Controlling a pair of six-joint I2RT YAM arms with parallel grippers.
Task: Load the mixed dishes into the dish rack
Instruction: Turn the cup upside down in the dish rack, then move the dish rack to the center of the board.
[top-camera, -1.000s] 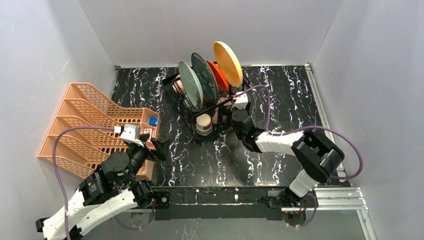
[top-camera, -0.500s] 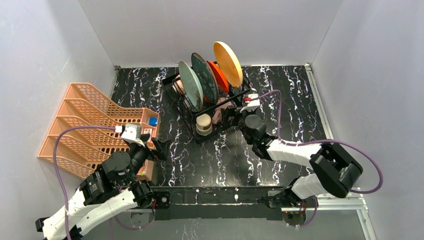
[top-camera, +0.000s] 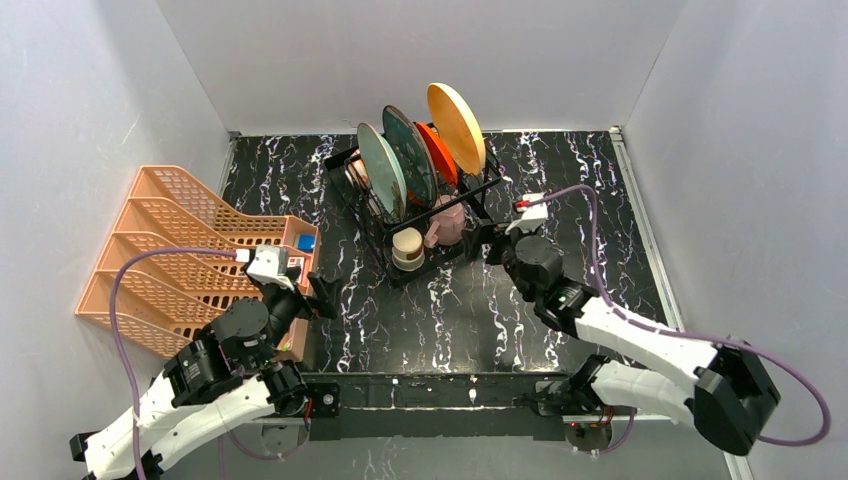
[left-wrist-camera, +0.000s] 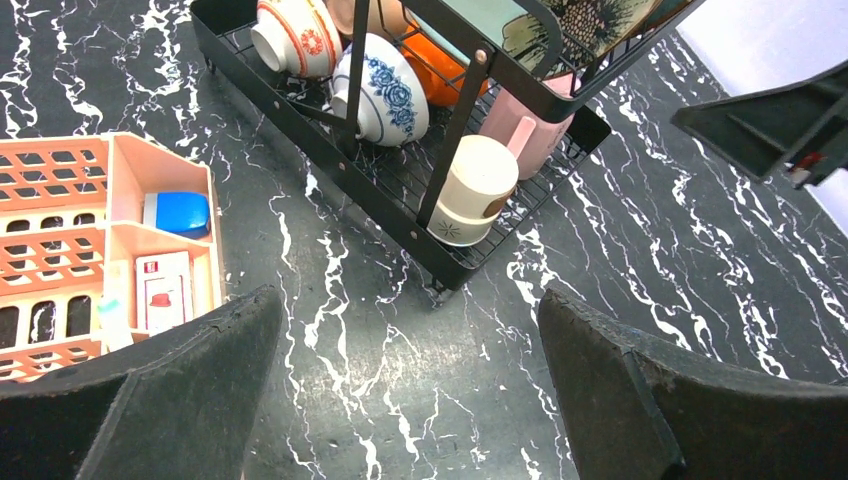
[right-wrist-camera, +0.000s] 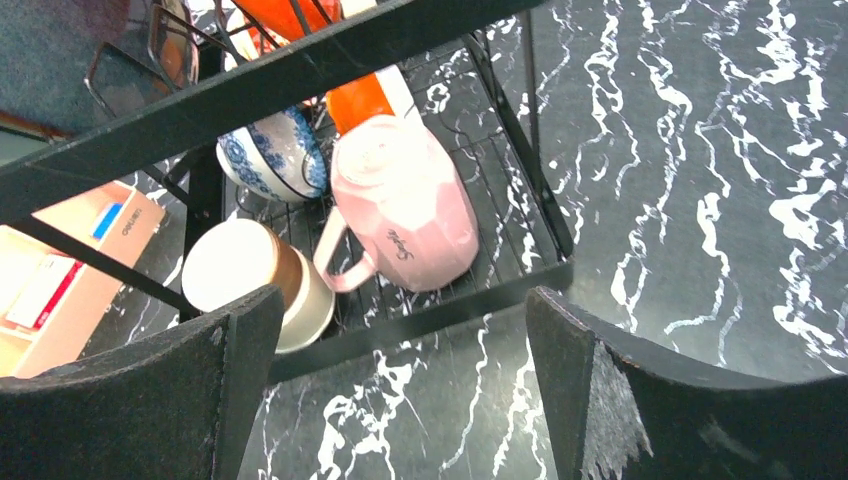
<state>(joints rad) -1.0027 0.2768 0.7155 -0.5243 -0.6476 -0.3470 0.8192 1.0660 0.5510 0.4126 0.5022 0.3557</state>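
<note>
The black wire dish rack (top-camera: 440, 262) stands mid-table with a yellow plate (top-camera: 456, 127), a red-orange plate (top-camera: 437, 152) and a grey-green plate (top-camera: 381, 170) upright in its slots. A pink mug (right-wrist-camera: 405, 205), a blue-patterned bowl (right-wrist-camera: 275, 155) and a cream cup (right-wrist-camera: 255, 280) lie on its lower tier. A red floral bowl (left-wrist-camera: 297, 35) sits further back. My right gripper (top-camera: 497, 243) hangs open and empty just off the rack's near right corner. My left gripper (top-camera: 322, 295) is open and empty over the table, left of the rack.
An orange lattice rack (top-camera: 180, 250) fills the left side, with a small box (left-wrist-camera: 165, 250) of oddments at its end, close to my left fingers. Grey walls close in the back and sides. A metal rail (top-camera: 660, 395) runs along the near edge.
My right gripper has drawn back from the rack toward the near right, empty, and its arm has swung out to the right. The left arm has hardly moved.
</note>
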